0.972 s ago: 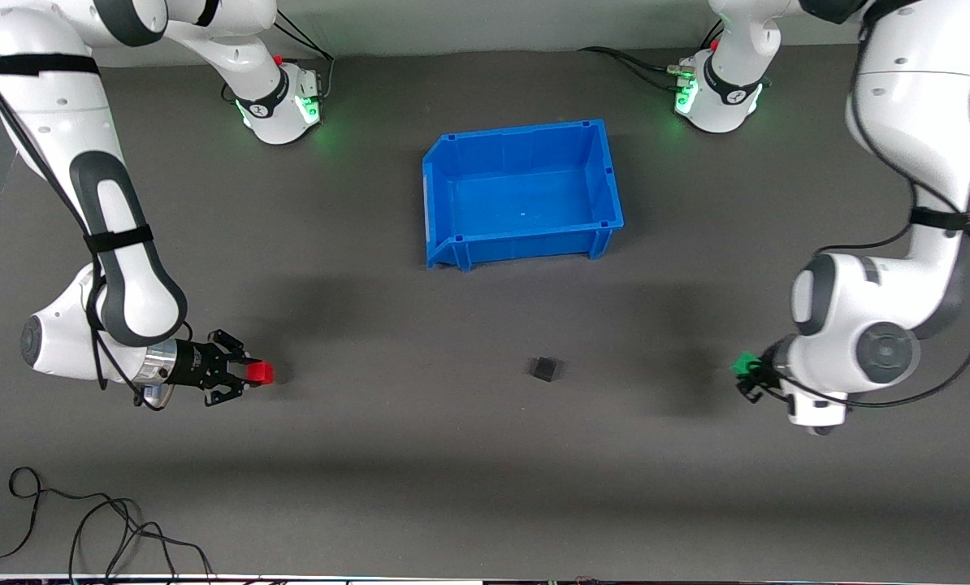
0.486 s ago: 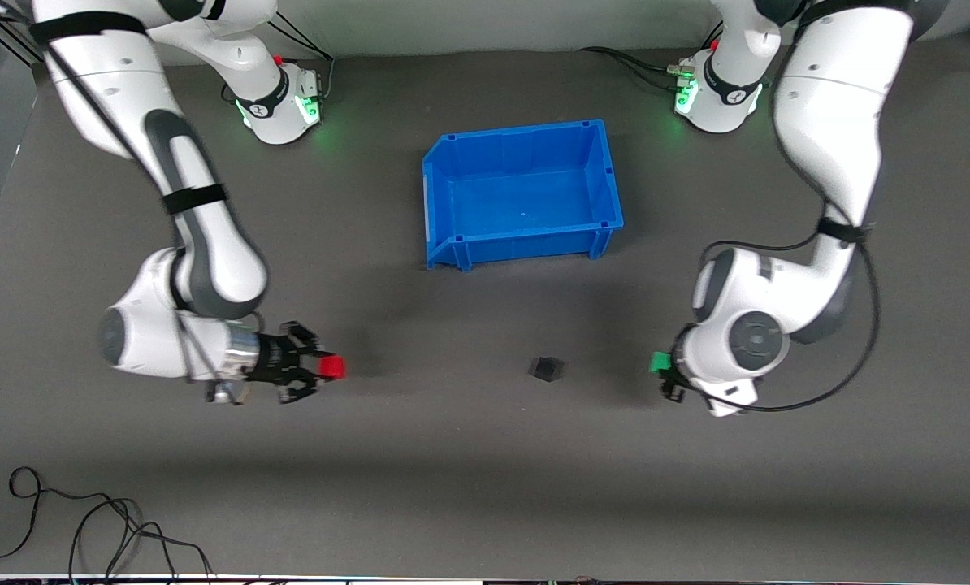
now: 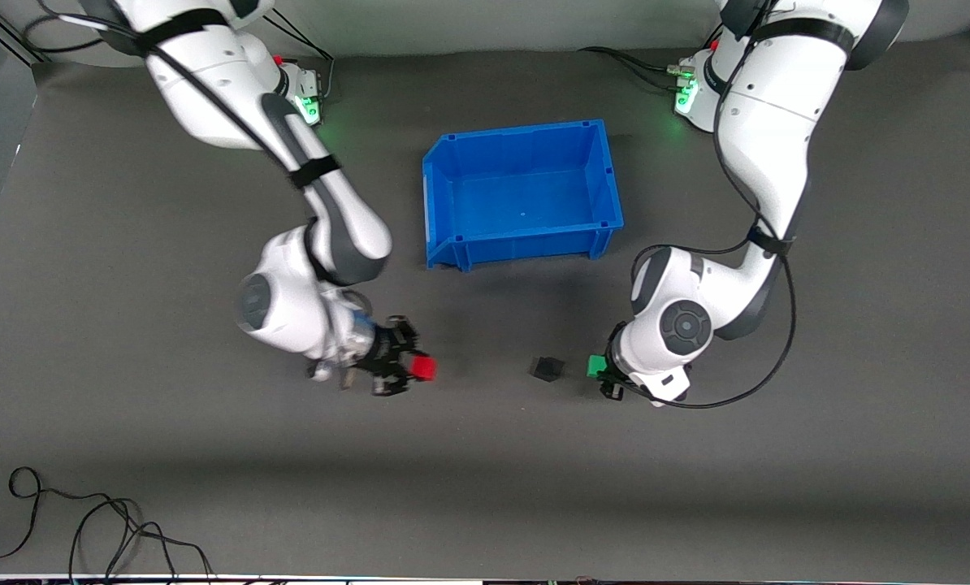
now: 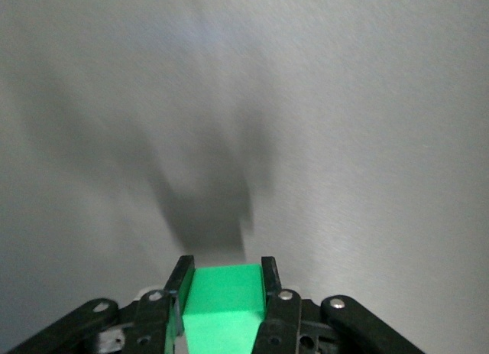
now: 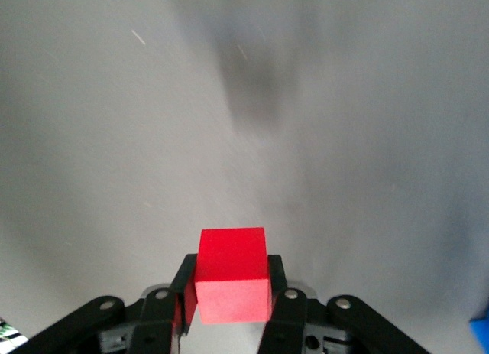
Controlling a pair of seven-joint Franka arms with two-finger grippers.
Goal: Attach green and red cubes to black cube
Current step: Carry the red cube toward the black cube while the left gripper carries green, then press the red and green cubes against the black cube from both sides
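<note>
The black cube (image 3: 547, 369) lies on the dark mat, nearer to the front camera than the blue bin. My left gripper (image 3: 599, 370) is shut on the green cube (image 3: 595, 366), close beside the black cube toward the left arm's end. The green cube shows between the fingers in the left wrist view (image 4: 224, 293). My right gripper (image 3: 413, 370) is shut on the red cube (image 3: 424, 370), over the mat toward the right arm's end, well apart from the black cube. The red cube shows between the fingers in the right wrist view (image 5: 231, 274). The black cube shows in neither wrist view.
A blue bin (image 3: 452, 236) stands open and empty at the table's middle, farther from the front camera than the cubes. A black cable (image 3: 87, 528) coils at the mat's near corner at the right arm's end.
Both arms have swung inward toward the black cube, each carrying its cube. The green cube now sits close beside the black cube; the red cube has closed much of its gap.
</note>
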